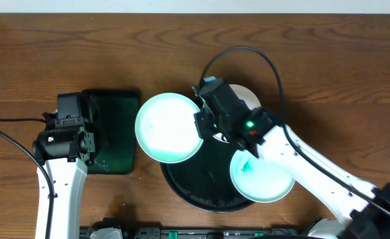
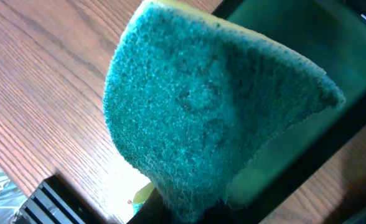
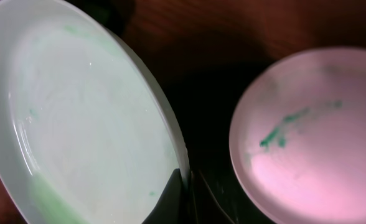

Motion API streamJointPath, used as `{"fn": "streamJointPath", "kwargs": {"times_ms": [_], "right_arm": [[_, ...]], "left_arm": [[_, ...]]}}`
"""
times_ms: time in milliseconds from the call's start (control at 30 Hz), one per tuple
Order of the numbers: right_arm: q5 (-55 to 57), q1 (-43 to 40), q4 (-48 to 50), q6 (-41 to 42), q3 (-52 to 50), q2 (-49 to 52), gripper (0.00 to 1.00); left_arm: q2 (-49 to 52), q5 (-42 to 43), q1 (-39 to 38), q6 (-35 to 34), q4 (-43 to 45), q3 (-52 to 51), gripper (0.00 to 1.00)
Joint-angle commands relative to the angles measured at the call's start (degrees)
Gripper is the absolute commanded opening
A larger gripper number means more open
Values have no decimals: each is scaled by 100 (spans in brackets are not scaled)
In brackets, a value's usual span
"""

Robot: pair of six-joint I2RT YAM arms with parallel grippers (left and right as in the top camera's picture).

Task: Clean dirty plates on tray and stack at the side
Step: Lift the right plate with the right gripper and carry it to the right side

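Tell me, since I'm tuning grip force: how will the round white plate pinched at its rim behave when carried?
Probably stiff: the round white plate shows no sag with the right gripper pinching only its rim. Held off-centre, it may tilt or swing. Its glossy, smeared surface could slip.

No legible text, labels, brands or numbers in any of the three views.
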Motion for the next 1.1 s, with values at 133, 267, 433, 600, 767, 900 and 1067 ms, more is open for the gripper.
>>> {"fn": "streamJointPath", "kwargs": {"times_ms": [133,267,433,600,767,900,1067], "right_arm": [[-90,15,-188,-514,1110,881,1],[-219,33,-195,-603,1550,1305,1],[-343,48,-103,-828,1982,1690,1],[-339,203,4,-1071,2535,2096,1],[-339,411,-17,-1165,3165,2538,1],[-321,597,-2,-1204,3602,2924,1],[-334,789,-7,-1207,4079,3403,1]], "left_arm": [[-9,-323,529,-120,2,446,7],[-9,-313,1128,-120,-4,660,7],[-7,-7,1816,-120,-11,796,7],[109,262,2181,-116,-48,796,7],[284,341,2201,-116,-149,796,7],[319,629,2199,13,-164,796,7],[319,1257,2199,446,13,796,7]]}}
